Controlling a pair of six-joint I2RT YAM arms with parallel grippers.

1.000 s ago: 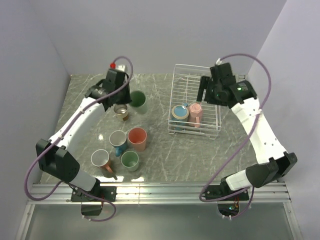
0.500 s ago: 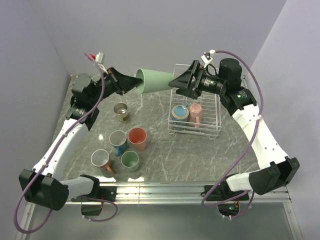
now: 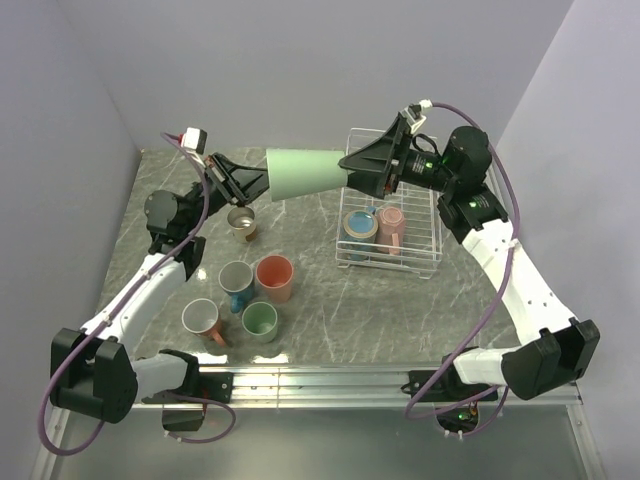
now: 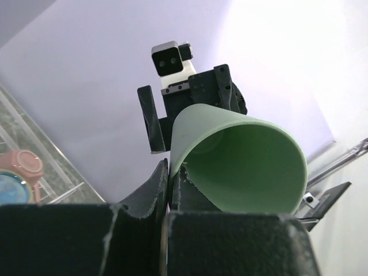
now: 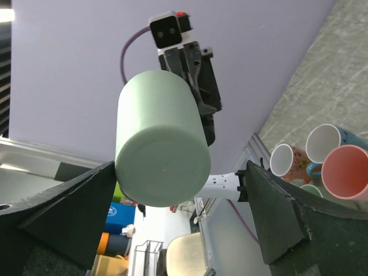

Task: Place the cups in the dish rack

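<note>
From above, the left gripper [image 3: 243,183] holds a pale green tapered cup [image 3: 305,170] on its side in the air, at 10 o'clock from the white wire dish rack [image 3: 388,262], and the right gripper [image 3: 358,163] is at its closed end. In the left wrist view, that left gripper [image 4: 169,183] is pinched narrow on the cup's [image 4: 241,161] rim wall. In the right wrist view, the right gripper [image 5: 179,172] stands wide, with its fingers [image 5: 69,213] on either side of the cup's [image 5: 161,155] base.

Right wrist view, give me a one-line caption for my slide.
Left gripper holds a pale green cup base-first between the fingers of the open right gripper; other mugs sit on the table.
</note>
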